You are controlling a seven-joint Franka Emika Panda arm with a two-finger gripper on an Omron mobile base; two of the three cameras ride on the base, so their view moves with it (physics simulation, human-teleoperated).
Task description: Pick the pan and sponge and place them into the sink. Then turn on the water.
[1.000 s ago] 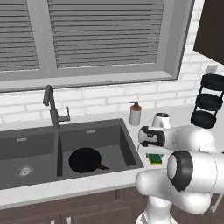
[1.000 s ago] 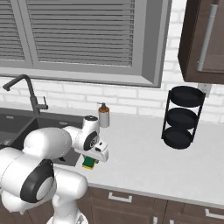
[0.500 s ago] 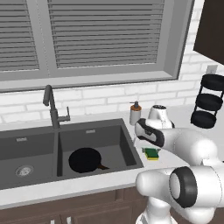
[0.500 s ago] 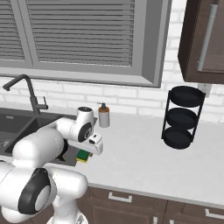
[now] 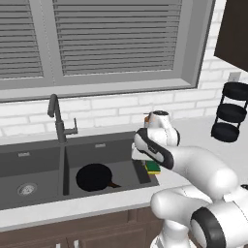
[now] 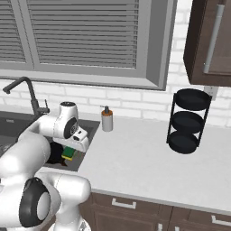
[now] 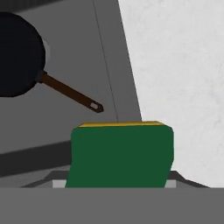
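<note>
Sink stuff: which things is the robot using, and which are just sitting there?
For the job:
pan, already in the sink
sponge, held in the gripper
faucet

Just sitting there:
soap bottle
black rack

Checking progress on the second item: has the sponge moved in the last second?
Yes. The sponge, carried by the gripper, has moved left off the counter, toward the pan, and now hangs over the sink's right edge.

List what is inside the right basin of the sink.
The pan lies flat on the floor of the sink's right basin, handle toward the counter side. The sponge, in the gripper, hangs at the basin's right edge. The arm hides that corner.
</note>
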